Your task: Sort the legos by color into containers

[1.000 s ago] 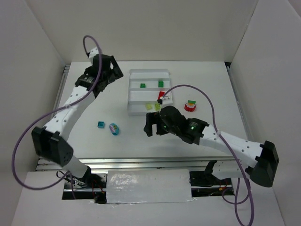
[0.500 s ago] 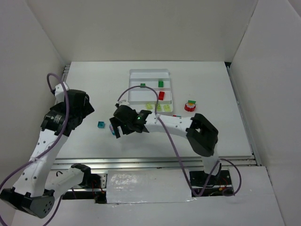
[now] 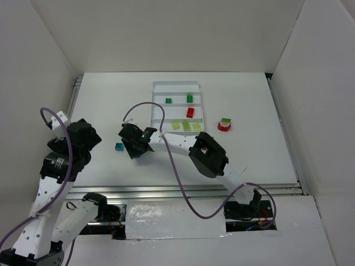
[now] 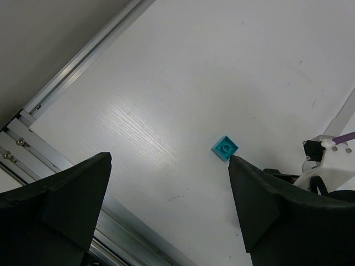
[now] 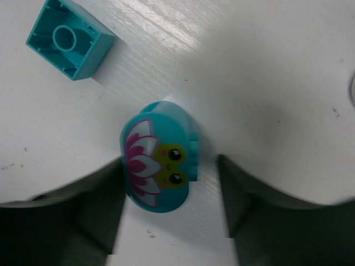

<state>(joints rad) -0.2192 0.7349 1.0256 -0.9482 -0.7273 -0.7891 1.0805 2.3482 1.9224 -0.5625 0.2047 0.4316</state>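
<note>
A teal rounded lego (image 5: pixel 158 166) with a pink flower and a face lies on the table between the jaws of my right gripper (image 5: pixel 169 169). The left finger is right at its side and the right finger stands a little off, so the gripper is open. A square teal lego (image 5: pixel 71 39) lies upside down just beyond; it also shows in the top view (image 3: pixel 118 147) and in the left wrist view (image 4: pixel 224 148). My left gripper (image 4: pixel 169 205) hangs open and empty near it. The white tray (image 3: pixel 161 88) of containers holds two green, one red (image 3: pixel 190 112) and three yellow-green legos.
A red and green piece (image 3: pixel 224 124) lies on the table right of the tray. The right arm (image 3: pixel 183 145) stretches leftward across the table in front of the tray. An aluminium rail (image 4: pixel 66 66) runs along the table's left edge.
The right arm swung left from beside the tray to the teal pieces, and its jaws are narrowing around the rounded one. The left arm drew back from the tray to the near left.
</note>
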